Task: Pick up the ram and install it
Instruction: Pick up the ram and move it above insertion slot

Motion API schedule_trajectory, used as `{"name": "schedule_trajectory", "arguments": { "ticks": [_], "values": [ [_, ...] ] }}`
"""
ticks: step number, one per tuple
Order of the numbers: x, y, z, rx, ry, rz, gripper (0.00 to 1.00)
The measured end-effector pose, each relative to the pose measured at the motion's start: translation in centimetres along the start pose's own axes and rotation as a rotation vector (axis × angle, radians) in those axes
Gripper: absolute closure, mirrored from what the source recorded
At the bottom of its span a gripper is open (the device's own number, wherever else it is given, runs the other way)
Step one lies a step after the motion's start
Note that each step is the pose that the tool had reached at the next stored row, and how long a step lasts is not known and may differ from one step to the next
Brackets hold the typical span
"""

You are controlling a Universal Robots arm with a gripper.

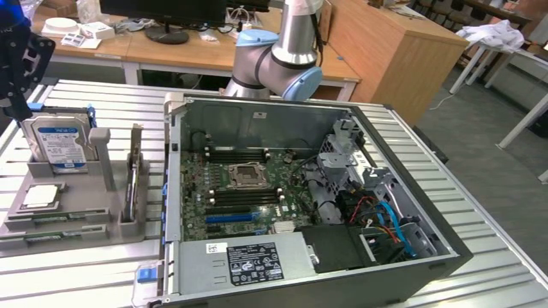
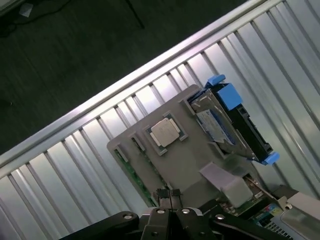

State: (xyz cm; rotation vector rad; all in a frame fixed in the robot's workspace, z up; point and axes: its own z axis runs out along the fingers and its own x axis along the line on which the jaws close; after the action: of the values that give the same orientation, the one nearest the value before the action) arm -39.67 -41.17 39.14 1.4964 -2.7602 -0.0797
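An expansion card stands on edge in a slot on the exterior view's right side of a grey holder tray (image 1: 81,221), beside the open computer case (image 1: 299,192). The ram's green board strips (image 1: 45,222) lie in the tray's front slots, and one strip (image 2: 131,171) shows along the tray's edge in the wrist view. My gripper (image 1: 15,108) hangs high over the tray's far corner at the exterior view's left. In the wrist view its fingers (image 2: 170,196) are pressed together with nothing between them, well above the tray.
A silver hard drive (image 1: 58,144) with blue clips (image 2: 227,95) stands at the tray's back. A square processor chip (image 1: 41,196) (image 2: 164,133) lies in the tray's middle. The ribbed metal table (image 1: 479,212) ends just beyond the tray, with dark floor (image 2: 75,60) past its edge.
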Motion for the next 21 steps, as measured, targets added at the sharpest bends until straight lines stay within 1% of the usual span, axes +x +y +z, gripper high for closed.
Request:
{"name": "schedule_trajectory", "arguments": {
  "ticks": [16, 17, 21],
  "values": [
    [0.00, -0.01, 0.00, -0.0051, 0.0096, -0.215, 0.89],
    [0.00, 0.00, 0.00, -0.0058, 0.0109, -0.243, 0.89],
    [0.00, 0.00, 0.00, -0.0072, 0.0137, -0.305, 0.89]
  ]
}}
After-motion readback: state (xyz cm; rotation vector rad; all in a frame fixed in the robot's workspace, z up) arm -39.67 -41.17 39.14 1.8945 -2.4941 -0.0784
